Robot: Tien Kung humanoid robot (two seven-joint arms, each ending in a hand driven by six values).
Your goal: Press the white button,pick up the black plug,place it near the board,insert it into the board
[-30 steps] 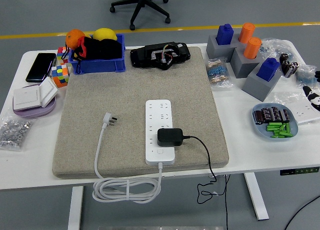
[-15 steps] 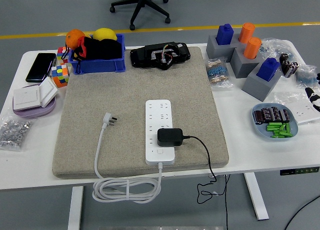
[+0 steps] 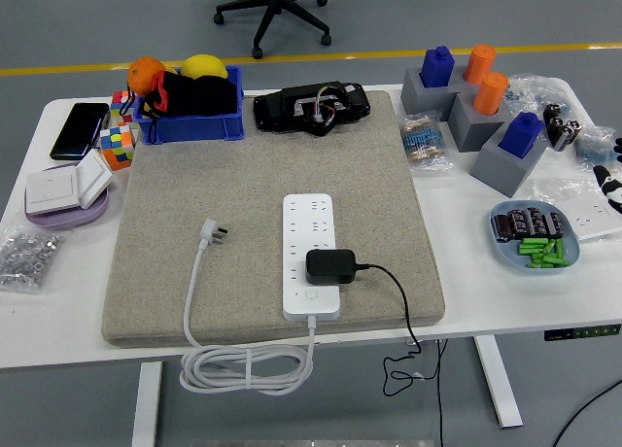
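A black plug [image 3: 330,265] sits in the white board [image 3: 311,256], near its front end, on a grey mat [image 3: 194,223] with open room around. At the desk's [image 3: 58,311] right edge, only the right hand's tip [image 3: 612,180] shows; its grip cannot be told.

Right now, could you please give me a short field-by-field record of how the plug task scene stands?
power strip: white power strip lying lengthwise on the grey mat
black plug: black plug sitting on the strip's near end, its cable trailing right and off the table's front edge
white button: white button on the strip, just nearer than the plug, nothing touching it
strip's own plug: white plug lying loose on the mat, left of the strip
right hand: right hand barely in view at the right edge, far from the strip
left hand: not in view
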